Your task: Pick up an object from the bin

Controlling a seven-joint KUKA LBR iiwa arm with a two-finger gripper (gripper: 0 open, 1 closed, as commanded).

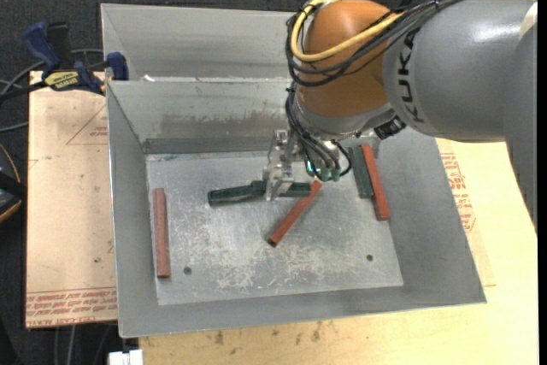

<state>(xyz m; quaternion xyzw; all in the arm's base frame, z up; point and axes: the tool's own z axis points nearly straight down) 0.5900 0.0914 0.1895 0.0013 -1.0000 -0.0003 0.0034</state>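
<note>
As arm (466, 73) reaches in from right, claw (276, 180) over end of green stick (232, 196); grip unclear.

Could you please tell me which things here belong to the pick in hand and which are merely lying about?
In hand: gripper; central dark green stick, its right end at the gripper.
Lying about: slanted red stick beside it; brown-red stick at the left; green bar and red bar at the right.

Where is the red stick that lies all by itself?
In the camera view, the red stick lies lengthwise by the left wall of the bin, far left of the dark green stick by the gripper.
</note>
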